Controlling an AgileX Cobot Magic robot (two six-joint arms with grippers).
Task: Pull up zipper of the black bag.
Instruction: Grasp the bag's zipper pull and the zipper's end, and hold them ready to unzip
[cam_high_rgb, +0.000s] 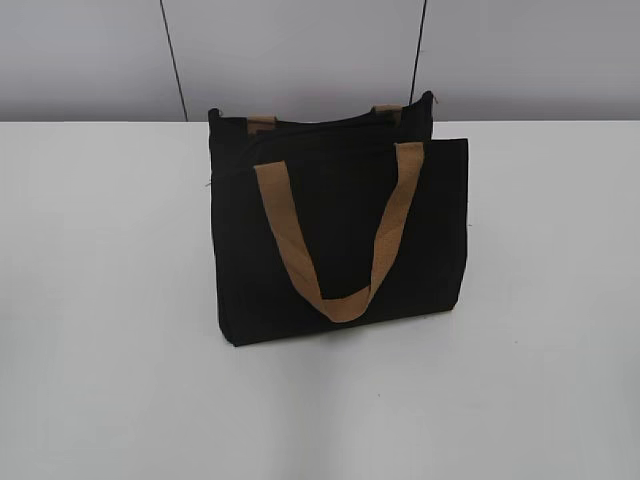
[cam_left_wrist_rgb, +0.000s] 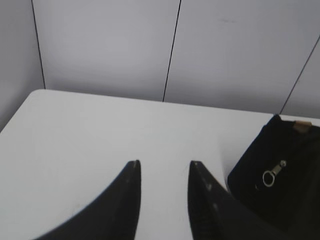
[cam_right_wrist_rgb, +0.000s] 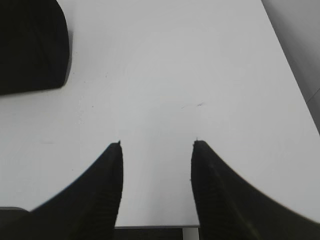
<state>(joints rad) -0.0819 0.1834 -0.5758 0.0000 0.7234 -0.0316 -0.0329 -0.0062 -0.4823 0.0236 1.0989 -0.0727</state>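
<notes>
The black bag stands upright in the middle of the white table, with a tan loop handle hanging down its front. The zipper runs along its top edge. In the left wrist view the bag's end shows at the right, with a silvery pull tab hanging on it. My left gripper is open and empty, left of the bag. My right gripper is open and empty over bare table; the bag's corner lies at its upper left. No gripper shows in the exterior view.
The white table stretches out on both sides of the bag. A grey panelled wall stands behind it. The table's edges show in the right wrist view at the bottom and at the right.
</notes>
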